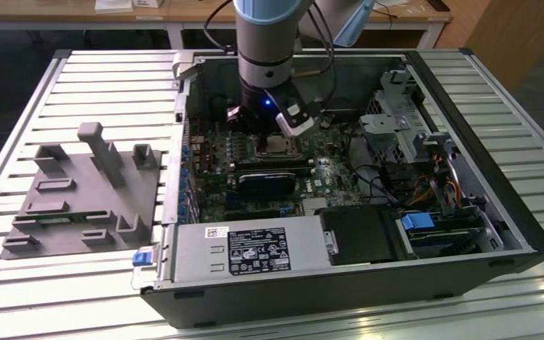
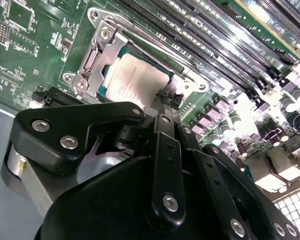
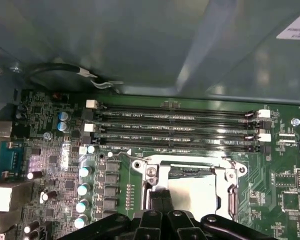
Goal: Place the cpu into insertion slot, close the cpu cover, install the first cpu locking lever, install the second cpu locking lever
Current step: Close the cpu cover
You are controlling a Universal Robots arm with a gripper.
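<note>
Slatted metal tabletop (image 1: 102,85) bears an open black computer case (image 1: 499,212); at the exterior view's centre the flat silvery-grey square cpu (image 2: 137,80) sits in the silver-framed insertion slot (image 2: 155,59), with the thin windowed cpu cover (image 2: 90,62) apparently lowered, and the black gripper (image 2: 168,100), pinched narrow and seemingly empty, is at its edge, so lever pressure should be slow and square.

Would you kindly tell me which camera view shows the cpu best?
The second wrist view: the cpu lies close, its silvery face mostly exposed. The first wrist view has the claw partly covering it; the exterior view shows a small square below the arm.
</note>
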